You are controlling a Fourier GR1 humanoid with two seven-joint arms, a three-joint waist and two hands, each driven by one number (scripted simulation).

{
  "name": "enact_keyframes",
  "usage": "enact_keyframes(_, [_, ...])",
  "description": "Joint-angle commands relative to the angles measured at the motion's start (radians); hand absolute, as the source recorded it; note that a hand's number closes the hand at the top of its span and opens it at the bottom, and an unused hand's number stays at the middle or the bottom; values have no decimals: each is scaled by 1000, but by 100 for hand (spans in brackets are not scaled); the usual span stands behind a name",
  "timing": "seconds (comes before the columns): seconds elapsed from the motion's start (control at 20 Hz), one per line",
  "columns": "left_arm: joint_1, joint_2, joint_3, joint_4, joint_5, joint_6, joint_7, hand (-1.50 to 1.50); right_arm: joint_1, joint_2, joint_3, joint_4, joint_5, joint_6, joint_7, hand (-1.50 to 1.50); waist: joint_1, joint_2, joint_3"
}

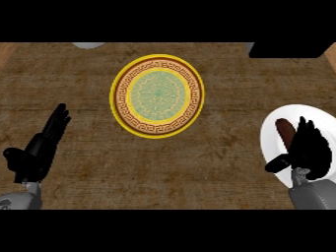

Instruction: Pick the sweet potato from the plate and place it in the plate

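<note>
Fingers (310,139) of the right hand (309,152) hung relaxed, gripping nothing, sweet potato (284,130) just beside them on the white plate (272,147); best curl round its middle.

Two grey forearms, rounded casings; left hand (36,152) and right hand (309,150) black, slim-fingered

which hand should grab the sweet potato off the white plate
The right hand: it already hovers over the white plate, fingers beside the sweet potato. The left hand rests open at the near left, to the left of the patterned plate.
</note>
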Motion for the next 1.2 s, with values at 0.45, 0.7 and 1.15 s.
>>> enact_keyframes(0.45, [25, -11, 50, 18, -28, -60, -49, 0, -77, 49, -66, 226, 3, 11, -202, 150, 4, 1, 1])
enact_keyframes(0.7, [17, -49, 45, 3, -46, -44, -19, 0, -30, 48, -84, 186, 11, -28, -263, 150, -1, 0, 1])
enact_keyframes(1.15, [51, -53, 55, 15, -59, -18, -40, 0, 282, 328, 126, -153, 152, -195, 18, 150, -45, -15, -2])
